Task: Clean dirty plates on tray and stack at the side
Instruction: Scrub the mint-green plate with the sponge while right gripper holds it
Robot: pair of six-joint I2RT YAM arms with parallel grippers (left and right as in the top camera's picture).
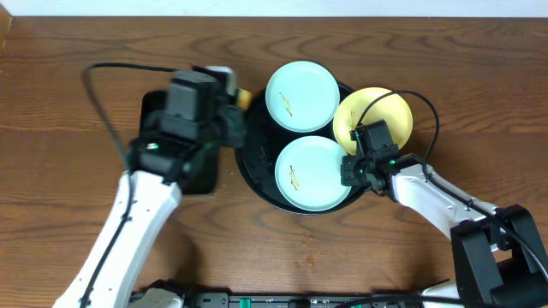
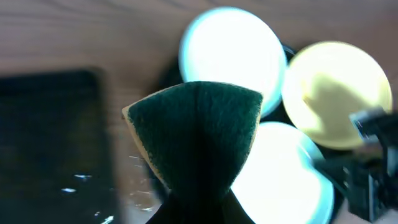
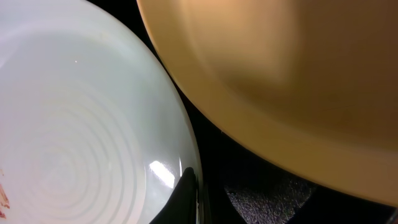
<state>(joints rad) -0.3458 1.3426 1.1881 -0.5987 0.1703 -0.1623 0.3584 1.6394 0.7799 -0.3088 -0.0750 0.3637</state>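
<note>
Brown wood table (image 1: 51, 171). Round black tray (image 1: 257, 162) sits mid-table and holds two mint plates: far plate (image 1: 301, 96) at the tray's back, near plate (image 1: 312, 174) at its front, the two almost touching. Each has a small brownish smear near its centre. Yellow plate (image 1: 385, 115) is at the tray's right side and overhangs the rim; a small brownish smear is visible on its left part.

Left gripper (image 1: 227, 115) hovers over the tray's left edge, clamped on a sponge (image 2: 196, 130). Green scrub face toward the wrist camera, yellow layer showing at the sides, sponge pinched in at the bottom. It is not touching any plate. Small tray (image 1: 154, 107), black and rectangular, lies just left of the round tray, partly under the left arm.

Right gripper (image 1: 364, 158) is low at the near plate's right rim, between that plate and the yellow one. In the right wrist view, one dark fingertip (image 3: 186, 196) sits at the near plate's (image 3: 81, 124) rim, with the yellow plate (image 3: 286, 74) close above. Its jaws are shut; can't tell whether they hold the rim.
</note>
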